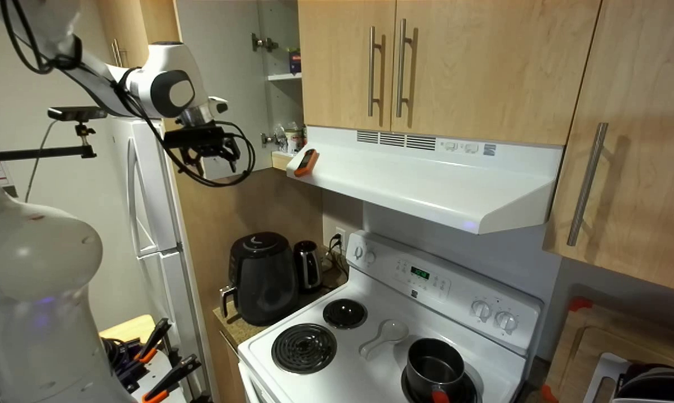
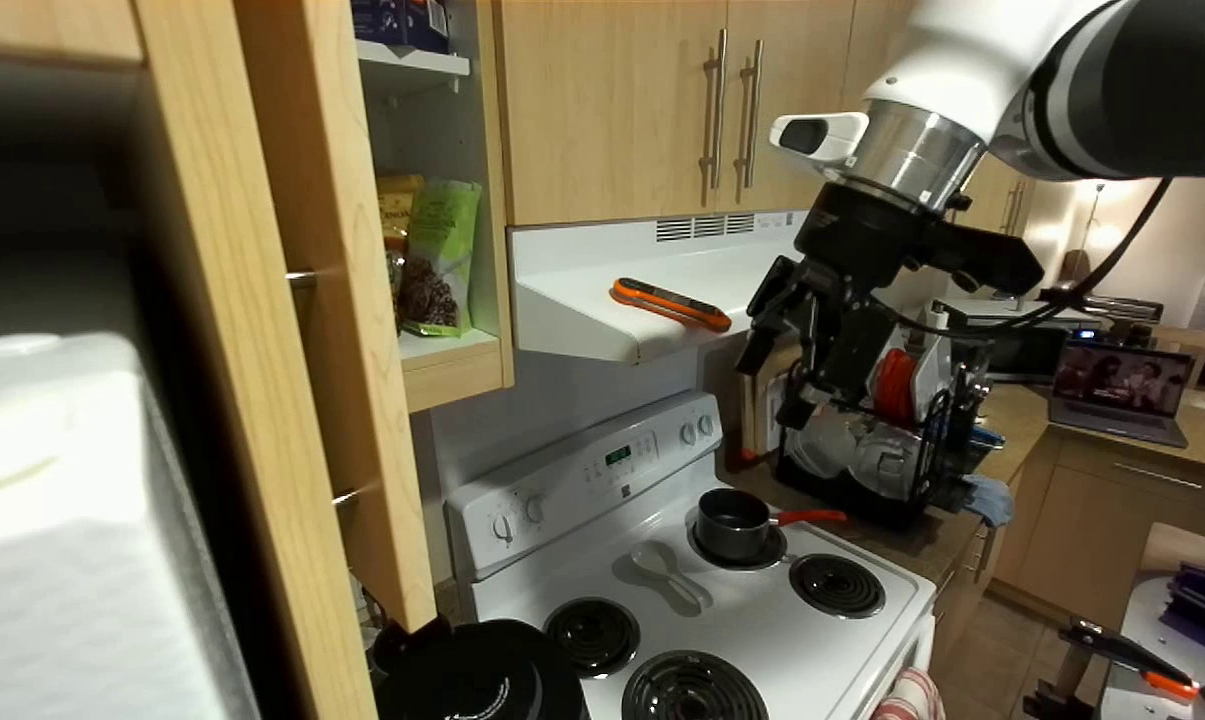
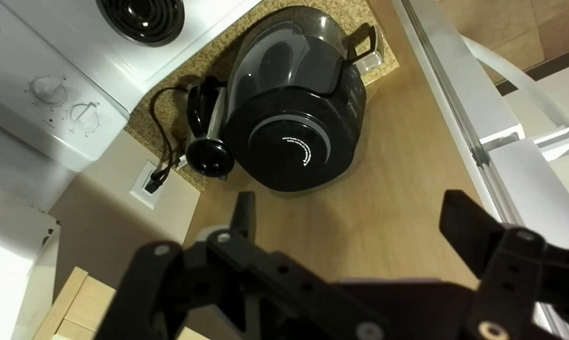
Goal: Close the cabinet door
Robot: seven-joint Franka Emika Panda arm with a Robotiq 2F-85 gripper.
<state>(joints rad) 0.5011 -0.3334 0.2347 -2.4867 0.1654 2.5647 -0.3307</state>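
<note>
A robot gripper hung before the open cabinet door in a kitchen, its 2 fingers spread wide with nothing between them. The door stood swung out beside the wood panel flanking the refrigerator, free edge toward the room, leaving a shelf exposed. In an exterior view, 2 metal posts, apparently the handle's, showed in the narrow gap between door and panel; the gripper was apart from the door's free edge. Below, an air fryer stood on the counter between that panel and the side edge of the stove, and a saucepan sat at the stove's back corner farthest from the open cabinet.

The approach appeared to be the step in hand, with closing not yet begun. The next move likely called for carrying the gripper around the door's free edge, slipping 1 finger into the gap near the lower corner, and drawing that edge round toward the range hood until the door met the cabinet's front edge. A push on the inner face would probably only have pressed the door farther open.
</note>
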